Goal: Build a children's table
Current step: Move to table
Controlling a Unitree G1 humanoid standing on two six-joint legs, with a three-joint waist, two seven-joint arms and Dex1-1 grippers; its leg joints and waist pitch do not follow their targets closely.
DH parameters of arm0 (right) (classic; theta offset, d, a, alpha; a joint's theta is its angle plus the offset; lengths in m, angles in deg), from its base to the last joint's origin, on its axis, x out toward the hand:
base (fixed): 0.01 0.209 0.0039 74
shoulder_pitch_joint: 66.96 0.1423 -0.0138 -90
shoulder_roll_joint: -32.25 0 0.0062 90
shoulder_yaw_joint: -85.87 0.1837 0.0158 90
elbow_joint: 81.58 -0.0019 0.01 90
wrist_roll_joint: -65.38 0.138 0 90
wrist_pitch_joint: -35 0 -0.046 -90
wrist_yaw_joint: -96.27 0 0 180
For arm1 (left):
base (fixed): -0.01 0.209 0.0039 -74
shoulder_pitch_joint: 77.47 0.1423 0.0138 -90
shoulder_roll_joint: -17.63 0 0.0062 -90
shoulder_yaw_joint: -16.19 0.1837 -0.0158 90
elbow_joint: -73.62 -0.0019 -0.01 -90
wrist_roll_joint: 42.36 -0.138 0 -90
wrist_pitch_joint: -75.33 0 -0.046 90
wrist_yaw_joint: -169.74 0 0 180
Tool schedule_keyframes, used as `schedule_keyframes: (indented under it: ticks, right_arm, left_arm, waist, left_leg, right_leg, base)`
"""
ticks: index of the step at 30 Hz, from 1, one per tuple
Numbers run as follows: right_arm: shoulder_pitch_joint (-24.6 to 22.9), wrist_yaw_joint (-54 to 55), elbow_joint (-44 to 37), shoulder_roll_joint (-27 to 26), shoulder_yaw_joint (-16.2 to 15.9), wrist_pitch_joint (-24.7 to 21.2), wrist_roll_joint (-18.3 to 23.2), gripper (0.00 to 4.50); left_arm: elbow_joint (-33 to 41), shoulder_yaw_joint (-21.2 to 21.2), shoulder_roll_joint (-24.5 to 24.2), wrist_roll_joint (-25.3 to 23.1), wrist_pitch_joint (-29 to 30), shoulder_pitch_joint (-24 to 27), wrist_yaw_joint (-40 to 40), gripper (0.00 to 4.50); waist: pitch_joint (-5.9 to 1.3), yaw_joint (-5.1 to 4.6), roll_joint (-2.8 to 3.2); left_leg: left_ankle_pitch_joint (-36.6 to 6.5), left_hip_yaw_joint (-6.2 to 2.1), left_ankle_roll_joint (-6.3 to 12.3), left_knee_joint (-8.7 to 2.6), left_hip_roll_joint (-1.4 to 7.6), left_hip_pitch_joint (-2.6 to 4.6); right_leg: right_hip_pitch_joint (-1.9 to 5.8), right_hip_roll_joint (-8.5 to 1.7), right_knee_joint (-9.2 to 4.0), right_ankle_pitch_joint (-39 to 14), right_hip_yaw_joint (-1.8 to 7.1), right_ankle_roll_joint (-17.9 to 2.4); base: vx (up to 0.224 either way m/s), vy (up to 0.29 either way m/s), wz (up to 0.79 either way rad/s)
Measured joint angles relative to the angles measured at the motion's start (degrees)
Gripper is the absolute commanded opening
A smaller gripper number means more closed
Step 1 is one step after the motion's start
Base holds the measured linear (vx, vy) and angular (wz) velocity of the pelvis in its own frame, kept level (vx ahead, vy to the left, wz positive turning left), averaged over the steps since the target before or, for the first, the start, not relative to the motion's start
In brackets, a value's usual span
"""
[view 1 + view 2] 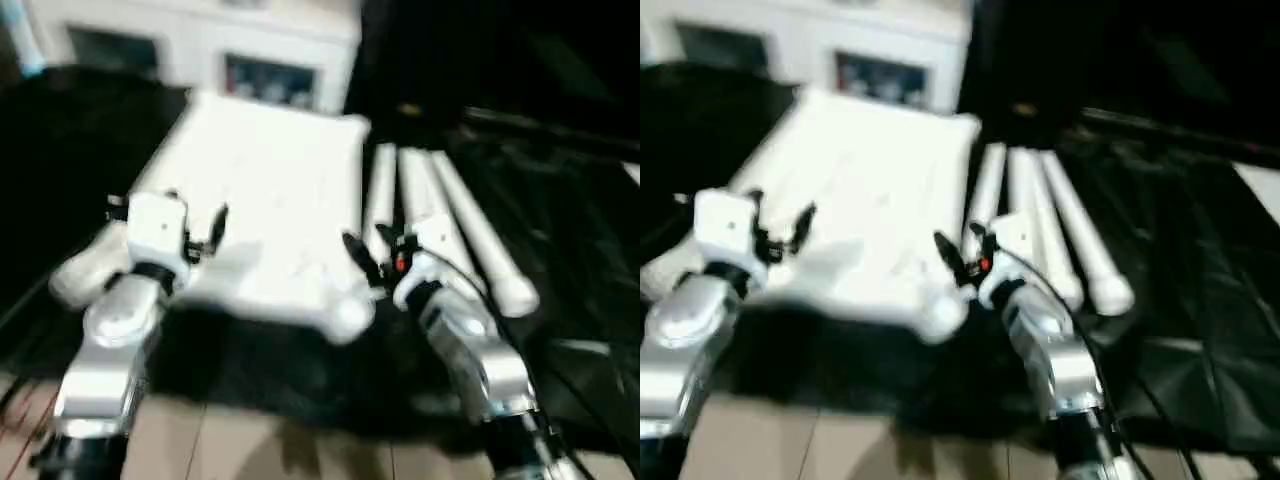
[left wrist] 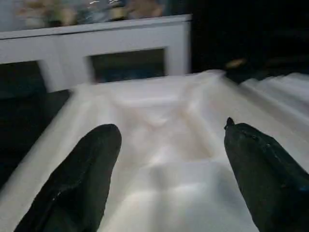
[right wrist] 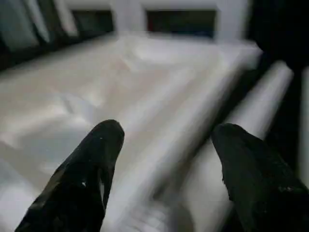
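Two hands hover w/ fingers apart, nothing held. Left hand sits over the near-left part of the white table top, which lies on a black sheet. Right hand is at the top's near-right corner, just beside four white legs lying side by side. White cabinet stands behind.

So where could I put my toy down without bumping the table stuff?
On the dark mat right of the four legs, or on the pale floor nearest the robot, between its arms. It is crowded in the middle: table top, legs close beside it, and both open end effectors over its near edge.
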Motion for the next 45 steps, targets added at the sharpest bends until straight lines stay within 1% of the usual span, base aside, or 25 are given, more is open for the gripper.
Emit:
schedule_keyframes:
  ticks: [1,2,3,4,5,6,7,8,9,10,11,12,13,14,15,16,17,18,20,23,29,32,35,39,45]
  right_arm:
    - [-0.05,0.27,-0.05,0.2,0.53,-0.02,-0.39,3.34]
    - [0.86,0.57,-0.38,-0.32,0.43,0.04,-0.59,3.34]
    - [1.99,0.76,-0.34,-1.99,-0.74,-0.08,-0.75,3.34]
    - [2.21,0.6,-1.3,-3.45,-2.42,-0.05,-0.74,3.34]
    - [1.97,0.53,-2.09,-3.59,-3.37,-0.05,-0.75,3.34]
    - [1.96,0.63,-2.47,-3.1,-3.1,-0.05,-0.75,3.34]
    - [1.91,0.67,-2.85,-2.23,-2.69,-0.06,-0.75,3.34]
    - [1.6,0.06,-3.44,-1.39,-1.93,-0.32,-0.56,3.34]
    - [1.28,-0.65,-4.1,-0.75,-1.31,-0.64,-0.28,3.34]
    - [0.39,-1.25,-4.45,-0.06,-0.64,-0.95,0.0,3.34]
    - [-0.5,-2.62,-4.55,1.01,0.03,-2.14,0.83,3.34]
    - [-0.53,-3.43,-4.62,1.54,0.32,-2.82,1.26,3.34]
    - [-0.5,-4.27,-5.06,1.9,0.46,-3.14,1.5,3.34]
    - [-0.39,-5.38,-5.56,2.47,0.32,-3.37,1.89,3.34]
    - [-0.38,-7.12,-6.41,3.0,-0.3,-4.05,2.46,3.34]
    - [-0.37,-9.54,-7.71,3.73,-1.46,-4.65,3.34,3.34]
    - [-0.37,-11.79,-8.96,5.32,-2.36,-5.36,3.88,3.34]
    - [-0.37,-12.63,-9.36,6.02,-2.6,-5.59,4.01,3.34]
    - [-0.44,-17.69,-10.83,10.43,-3.89,-7.3,4.32,3.34]
    - [-0.61,-23.86,-13.03,15.88,-4.51,-9.59,5.11,3.34]
    - [-0.63,-31.86,-15.53,22.75,-5.87,-12.73,5.52,3.34]
    - [-0.62,-33.57,-16.4,23.64,-6.03,-13.36,5.57,3.34]
    - [-0.62,-35.58,-16.72,24.75,-7.69,-14.97,5.63,3.34]
    - [-0.59,-37.34,-18.7,25.91,-7.93,-16.97,6.14,3.34]
    - [-0.52,-39.24,-18.84,27.23,-9.38,-17.88,6.11,3.34]
  left_arm:
    - [0.1,0.35,-0.21,-0.01,-0.01,0.24,0.4,3.86]
    - [0.06,-0.03,-1.4,-0.02,-0.05,0.16,0.6,3.86]
    - [-0.29,-1.51,-2.66,-0.07,-0.13,1.09,0.69,3.86]
    - [-2.05,-2.97,-3.39,-0.15,0.11,1.09,0.66,3.86]
    - [-2.75,-3.03,-3.2,-0.15,0.18,0.97,0.79,3.86]
    - [-2.65,-2.78,-2.9,-0.11,0.15,0.74,1.06,3.86]
    - [-2.61,-2.37,-2.6,0.01,0.07,0.19,1.7,3.86]
    - [-2.31,-1.49,-2.9,0.37,-0.41,-0.39,3.68,3.86]
    - [-2.2,-0.44,-3.26,0.69,-0.84,-0.81,5.56,3.86]
    - [-2.38,1.08,-2.89,1.0,-1.16,-0.84,7.24,3.86]
    - [-2.24,3.64,-3.84,1.42,-2.08,-0.46,10.52,3.86]
    - [-2.2,4.28,-4.65,1.74,-2.41,-0.02,12.12,3.86]
    - [-2.2,4.51,-5.58,2.06,-2.5,0.16,13.63,3.86]
    - [-2.26,4.56,-6.74,2.35,-2.8,0.21,15.22,3.86]
    - [-2.34,4.77,-8.77,2.78,-3.1,0.4,17.95,3.86]
    - [-2.57,4.85,-10.65,3.47,-3.11,0.63,21.32,3.86]
    - [-2.62,5.4,-11.89,4.13,-3.09,0.63,24.41,3.86]
    - [-2.61,5.73,-12.37,4.42,-3.08,0.66,25.62,3.86]
    - [-2.39,7.96,-15.51,5.06,-2.79,0.74,32.01,3.71]
    - [-1.89,10.75,-19.32,5.82,-0.94,0.78,38.77,3.53]
    - [0.81,14.89,-24.93,6.85,1.06,0.82,48.71,3.09]
    - [0.77,15.73,-25.78,6.64,1.53,0.79,51.36,2.8]
    - [-0.04,17.61,-26.82,4.57,1.33,0.22,52.03,2.51]
    - [-0.32,18.66,-27.99,3.36,2.62,0.14,52.76,2.22]
    - [-0.32,18.83,-28.16,3.12,4.82,0.17,53.39,1.76]
  waist:
    - [-0.1,0.9,1.09]
    - [-0.29,1.19,3.07]
    - [-0.17,1.39,3.24]
    - [-0.23,0.56,3.14]
    - [-0.26,0.41,3.14]
    - [-0.42,-0.01,2.81]
    - [-0.6,-0.68,2.01]
    - [-0.61,-1.34,0.21]
    - [-0.31,-1.93,-1.17]
    - [-0.27,-2.24,-1.23]
    - [-0.13,-1.68,-0.78]
    - [-0.07,-1.77,-0.46]
    - [0.01,-1.83,-0.13]
    - [0.03,-1.96,0.34]
    - [0.08,-2.08,0.49]
    - [0.21,-2.54,0.68]
    - [0.48,-2.67,1.08]
    - [0.59,-2.68,1.24]
    - [0.81,-2.53,1.56]
    - [1.07,-2.45,1.93]
    - [1.22,-2.44,2.13]
    - [1.21,-2.46,2.12]
    - [1.21,-2.54,2.13]
    - [1.19,-2.57,2.1]
    - [1.19,-2.53,2.09]
  left_leg:
    - [0.3,0.0,-0.51,-0.58,-0.32,-1.56]
    - [2.39,-1.03,-4.88,-3.43,0.01,-2.3]
    - [1.19,-2.33,-5.28,-2.6,-0.39,-1.96]
    - [0.49,-3.73,-4.97,-2.56,-0.86,-1.16]
    - [0.17,-4.47,-4.66,-3.61,-1.41,0.4]
    - [0.08,-4.22,-4.86,-4.52,-1.87,1.33]
    - [-0.02,-3.6,-4.95,-5.18,-2.46,2.17]
    - [-0.23,-1.6,-5.05,-5.79,-3.61,3.26]
    - [-0.82,-0.14,-5.04,-5.38,-4.32,3.79]
    - [-1.45,0.18,-4.6,-4.3,-4.25,3.98]
    - [-1.09,-0.89,-2.92,-3.05,-3.92,3.63]
    - [-0.06,-1.73,-3.91,-2.92,-3.86,3.12]
    - [1.02,-2.11,-5.67,-3.98,-3.38,2.54]
    - [1.96,-2.16,-7.8,-5.2,-2.62,1.66]
    - [2.39,-2.04,-8.38,-5.14,-1.89,1.05]
    - [2.5,-1.82,-8.39,-5.18,-1.39,0.8]
    - [2.61,-1.27,-8.43,-5.22,-0.73,0.84]
    - [2.75,-0.96,-8.44,-5.27,-0.56,0.9]
    - [2.95,0.69,-8.15,-5.45,0.31,1.04]
    - [3.14,1.93,-8.11,-5.45,1.14,1.29]
    - [3.36,2.12,-8.25,-5.74,1.32,1.32]
    - [3.45,2.11,-8.34,-5.84,1.36,1.32]
    - [3.48,2.11,-8.32,-5.84,1.37,1.22]
    - [3.58,2.12,-8.23,-5.84,1.37,1.04]
    - [3.53,2.14,-8.18,-5.96,1.37,1.01]
  right_leg:
    - [1.14,1.07,-1.18,0.03,0.01,0.04]
    - [1.2,2.75,-0.53,-0.53,-1.91,0.2]
    - [-1.19,2.07,4.56,-0.91,-4.36,0.3]
    - [-3.6,1.83,9.6,-0.42,-5.56,0.54]
    - [-6.9,2.11,12.08,-0.41,-6.1,0.76]
    - [-9.52,1.9,11.65,0.01,-5.96,0.98]
    - [-11.61,1.34,10.21,0.95,-5.33,0.78]
    - [-12.98,0.01,5.43,3.91,-3.68,-0.78]
    - [-13.05,-0.85,3.17,9.74,-1.91,-2.65]
    - [-12.73,-0.43,3.96,9.23,-1.07,-2.7]
    - [-11.75,0.43,3.42,8.93,-0.71,-3.44]
    - [-11.22,0.88,3.17,9.28,-0.83,-3.57]
    - [-10.97,1.3,3.15,9.38,-1.33,-3.74]
    - [-10.9,2.04,3.05,9.41,-1.57,-3.78]
    - [-10.88,2.37,2.76,9.59,-1.81,-3.9]
    - [-10.82,2.44,2.18,9.89,-2.13,-4.01]
    - [-10.55,2.38,1.49,10.04,-2.55,-4.28]
    - [-10.43,2.22,1.33,9.96,-2.78,-4.49]
    - [-10.13,1.9,1.24,9.95,-2.9,-4.52]
    - [-9.79,1.85,1.23,9.88,-2.89,-4.4]
    - [-9.64,1.86,1.28,9.75,-2.95,-4.17]
    - [-9.67,1.89,1.29,9.75,-2.99,-4.17]
    - [-9.72,1.9,1.27,9.74,-3.01,-4.17]
    - [-9.82,1.9,1.24,9.76,-3.0,-4.42]
    - [-9.83,1.9,1.15,9.64,-3.03,-4.48]
  base:
    - [0.193,0.14,0.4]
    - [0.085,0.043,-0.13]
    - [0.085,0.043,-0.13]
    - [0.096,-0.077,-0.35]
    - [0.147,-0.103,-0.32]
    - [0.147,-0.103,-0.32]
    - [0.107,-0.034,-0.14]
    - [0.122,-0.038,0.06]
    - [0.122,-0.038,0.06]
    - [0.123,-0.078,0.21]
    - [0.12,-0.084,0.07]
    - [0.12,-0.084,0.07]
    - [0.092,-0.07,-0.08]
    - [0.0,0.0,0.0]
    - [0.0,0.0,0.0]
    - [0.0,0.0,0.0]
    - [0.0,0.0,0.0]
    - [0.0,0.0,0.0]
    - [0.0,0.0,0.0]
    - [0.0,0.0,0.0]
    - [0.0,0.0,0.0]
    - [0.0,0.0,0.0]
    - [0.0,0.0,0.0]
    - [0.0,0.0,0.0]
    - [0.0,0.0,0.0]
